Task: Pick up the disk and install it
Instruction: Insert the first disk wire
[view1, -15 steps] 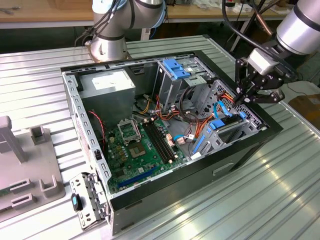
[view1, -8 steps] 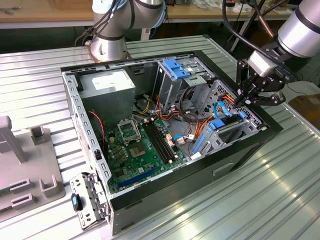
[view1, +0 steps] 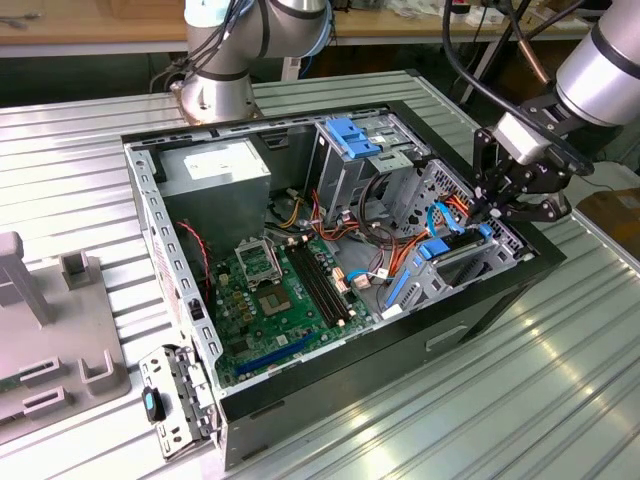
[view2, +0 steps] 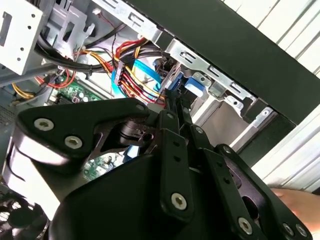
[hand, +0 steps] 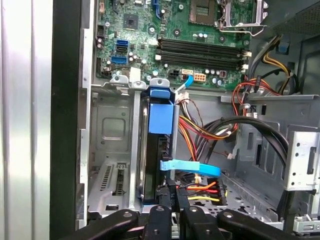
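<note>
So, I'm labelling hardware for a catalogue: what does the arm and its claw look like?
The arm is silver-grey and tubular, with black cables looping to its wrist. The claw is matte black, built from jointed bar links pinned by silver screws, below a pale collar.

ribbed metal table (view1: 560, 390) | wooden bench (view1: 90, 25) behind | bright glare

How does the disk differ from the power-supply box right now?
The disk is slim, blue-railed and stands on edge in its bay by the end effector; the power-supply box is bulky, plain grey and lies label-up in the opposite corner. Both sit inside the case.
</note>
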